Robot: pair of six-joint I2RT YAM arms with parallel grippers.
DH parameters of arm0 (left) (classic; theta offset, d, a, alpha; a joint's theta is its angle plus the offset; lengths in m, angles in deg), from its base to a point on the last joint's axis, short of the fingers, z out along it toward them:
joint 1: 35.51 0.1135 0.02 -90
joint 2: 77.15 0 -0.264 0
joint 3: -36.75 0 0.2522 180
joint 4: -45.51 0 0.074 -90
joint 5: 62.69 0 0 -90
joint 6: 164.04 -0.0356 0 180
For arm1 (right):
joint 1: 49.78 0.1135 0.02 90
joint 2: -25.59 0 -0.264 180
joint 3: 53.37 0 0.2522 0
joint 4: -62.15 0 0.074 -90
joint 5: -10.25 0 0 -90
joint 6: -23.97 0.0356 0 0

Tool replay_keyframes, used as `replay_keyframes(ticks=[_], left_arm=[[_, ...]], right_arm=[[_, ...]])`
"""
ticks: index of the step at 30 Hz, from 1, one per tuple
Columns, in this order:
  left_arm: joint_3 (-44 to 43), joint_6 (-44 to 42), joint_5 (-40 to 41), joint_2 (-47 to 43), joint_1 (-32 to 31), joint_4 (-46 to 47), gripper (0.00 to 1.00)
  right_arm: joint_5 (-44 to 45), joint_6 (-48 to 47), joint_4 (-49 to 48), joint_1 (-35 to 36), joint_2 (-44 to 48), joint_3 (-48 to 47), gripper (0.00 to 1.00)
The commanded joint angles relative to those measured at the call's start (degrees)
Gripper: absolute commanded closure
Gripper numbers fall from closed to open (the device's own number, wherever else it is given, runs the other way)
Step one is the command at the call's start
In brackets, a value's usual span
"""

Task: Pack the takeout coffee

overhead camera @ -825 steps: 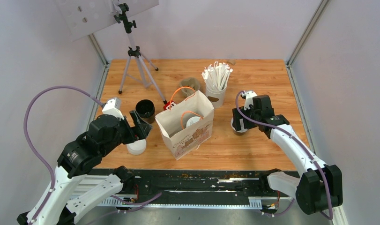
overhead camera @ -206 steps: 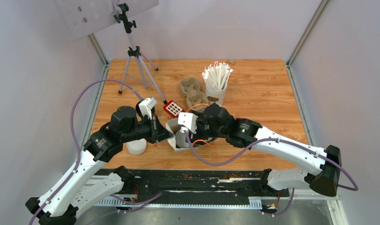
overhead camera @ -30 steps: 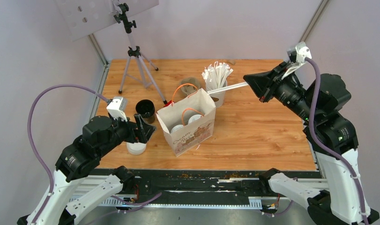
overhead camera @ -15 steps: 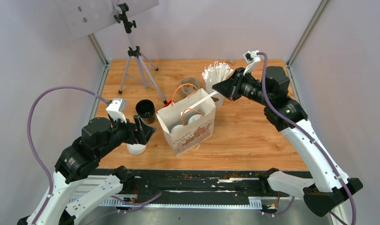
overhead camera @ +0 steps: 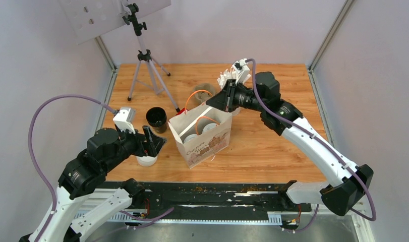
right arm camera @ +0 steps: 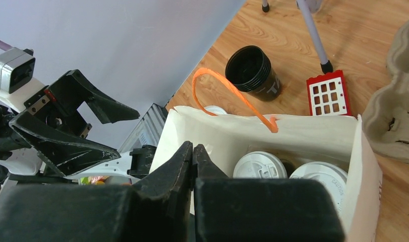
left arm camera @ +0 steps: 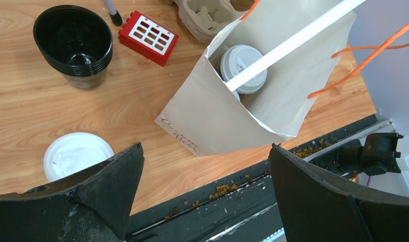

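1. You have the first coffee cup (right arm camera: 260, 165) and the second coffee cup (right arm camera: 320, 176) side by side at the bottom of the paper bag (overhead camera: 207, 143). Only their white lids show.
2. The bag stands upright and open on the counter (overhead camera: 283, 141), just left of centre in the top view. Its orange handles arch above the rim.
3. Your right gripper (right arm camera: 193, 151) reaches over the bag's upper right corner in the top view. Its jaws are pinched together on a thin white paper-wrapped stick (left arm camera: 293, 43) (the pinch itself is hidden under the fingers in the right wrist view).
4. The stick slants from the upper right of the left wrist frame down into the bag. Its lower end rests against a coffee lid.
5. Your left gripper (overhead camera: 156, 140) is spread fully wide and holds nothing. It hovers left of the bag, over a loose white lid (left arm camera: 76, 154) lying on the counter.
6. A stack of black cups (left arm camera: 73, 43) sits at the upper left of the left wrist frame, with a red block (left arm camera: 148, 38) just to its right.
7. A beige pulp tray (left arm camera: 207, 15) lies at the top edge, behind the bag.
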Motion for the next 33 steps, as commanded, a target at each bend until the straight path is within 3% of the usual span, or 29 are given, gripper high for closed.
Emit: replay_keyframes(ticks=[1,6,9,14,21,28,33], left_arm=[[0.48,0.2,0.38,-0.57,-0.28,1.35,0.0],[0.65,0.02,0.13,-0.44,-0.23,1.82,0.0],[0.94,-0.62,-0.06,-0.31,-0.23,1.71,0.0],[0.54,-1.71,0.63,-0.62,-0.25,0.04,0.0],[2.23,-1.26,0.32,-1.67,-0.28,0.52,0.0],[1.15,-2.1,-0.18,-0.56,-0.24,-0.93,0.0],[0.35,-1.85,-0.07,-0.19,-0.23,-2.56,0.0]], right_arm=[[0.3,0.7,-3.08,0.8,-0.92,-0.47,0.91],[1.9,-5.62,8.74,0.66,-4.73,-10.36,0.59],[4.79,-10.1,13.69,0.29,-5.0,-14.72,0.49],[8.94,-16.29,13.99,-3.71,-2.1,-14.67,0.47],[14.7,-36.23,5.62,-8.77,-0.53,-7.43,0.45],[2.06,-50.88,2.06,-13.3,-7.71,-3.34,0.44],[0.05,-53.85,-5.94,-13.94,-9.92,2.09,0.45]])
